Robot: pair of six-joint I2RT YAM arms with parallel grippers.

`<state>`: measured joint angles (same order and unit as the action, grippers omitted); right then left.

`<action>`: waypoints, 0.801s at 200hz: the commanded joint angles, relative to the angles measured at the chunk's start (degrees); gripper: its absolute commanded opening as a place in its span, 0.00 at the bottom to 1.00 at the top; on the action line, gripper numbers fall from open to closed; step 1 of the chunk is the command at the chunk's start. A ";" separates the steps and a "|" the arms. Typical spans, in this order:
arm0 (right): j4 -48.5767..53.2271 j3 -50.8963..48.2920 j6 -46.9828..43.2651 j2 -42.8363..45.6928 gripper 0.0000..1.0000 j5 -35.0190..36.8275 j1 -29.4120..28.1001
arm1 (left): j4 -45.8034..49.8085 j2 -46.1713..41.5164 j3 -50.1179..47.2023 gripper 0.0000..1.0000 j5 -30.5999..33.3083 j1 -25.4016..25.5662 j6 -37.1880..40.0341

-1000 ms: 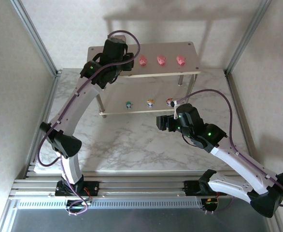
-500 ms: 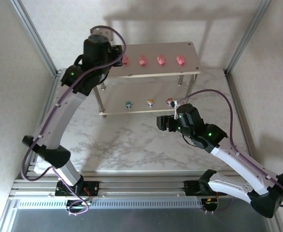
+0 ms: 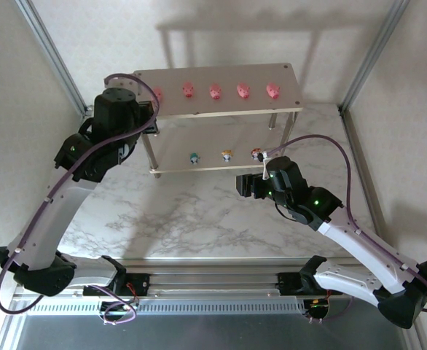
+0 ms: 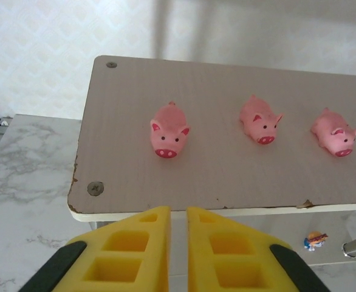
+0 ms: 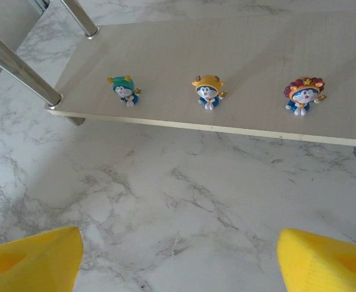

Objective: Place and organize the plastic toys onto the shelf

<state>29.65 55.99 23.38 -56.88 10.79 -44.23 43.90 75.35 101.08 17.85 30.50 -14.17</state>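
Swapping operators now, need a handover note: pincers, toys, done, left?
Left pincer: shut, empty, by the left front corner of the shelf.
Right pincer: open, empty, above the table before the lower tier.
Toys: five pink pigs in a row on the top tier; three figurines in a row on the lower tier.
Done: all eight shelved.
Left: likely just retracting both pincers.

I'm seeing the shelf [image 3: 221, 108] standing on silver legs at the far side of the marble table [image 3: 199, 219]. Five pink pigs [image 3: 215, 92] are sitting in a row along its top board, while the teal figurine [image 5: 124, 89], yellow-orange figurine [image 5: 208, 89] and red figurine [image 5: 304, 93] are standing spaced apart on the lower board [image 5: 245, 42].
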 commanded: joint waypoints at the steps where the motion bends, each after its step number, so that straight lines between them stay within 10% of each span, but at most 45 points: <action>1: -1.26 0.46 0.49 0.16 0.83 0.02 0.28 | 1.63 0.95 -0.55 0.14 0.06 -0.73 -0.42; 160: -1.08 -0.18 0.29 1.20 0.83 0.82 0.28 | -2.94 7.05 -2.29 0.12 -13.19 -9.54 0.38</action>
<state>29.34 55.99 23.38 -56.49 10.83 -44.23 42.09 81.87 99.24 6.55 21.87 -14.13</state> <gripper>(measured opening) 0.831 0.124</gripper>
